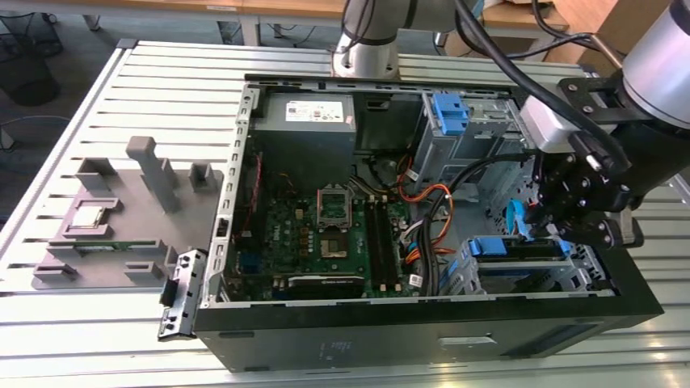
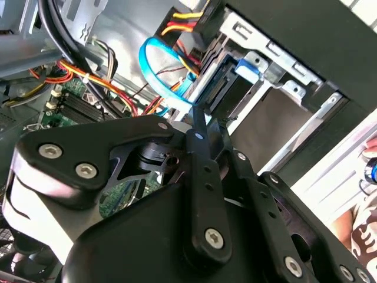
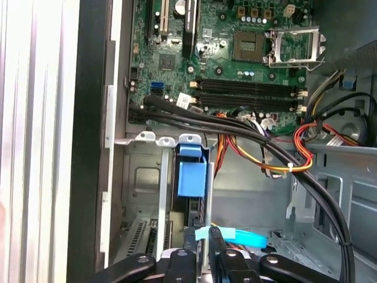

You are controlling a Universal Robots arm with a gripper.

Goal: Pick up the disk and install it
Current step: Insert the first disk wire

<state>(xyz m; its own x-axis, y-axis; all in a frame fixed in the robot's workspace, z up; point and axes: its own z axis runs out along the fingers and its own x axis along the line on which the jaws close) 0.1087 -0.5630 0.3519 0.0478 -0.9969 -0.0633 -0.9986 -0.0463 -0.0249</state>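
Observation:
The disk [image 1: 518, 246], framed by its bright blue carrier, sits on edge in the drive bay at the case's front corner, on the exterior view's right. Its blue tab [image 3: 191, 174] stands up between the bay's metal walls, and the carrier end [image 2: 247, 65] shows again inside the silver cage. My black gripper [image 1: 570, 230] hangs right over the end of the disk nearest the cables. Its fingertips [image 3: 203, 244] are drawn close together with nothing seen between them, and they end just short of the disk's dark edge [image 3: 195, 212].
A light blue data cable [image 1: 512, 217] loops beside the gripper, with black and orange cable bundles [image 3: 277, 150] crossing the case. A bare blue bracket [image 1: 448, 109] sits in the upper bay. The motherboard [image 1: 323, 226] covers part of the case floor. A grey fixture block [image 1: 119, 210] stands on the table outside.

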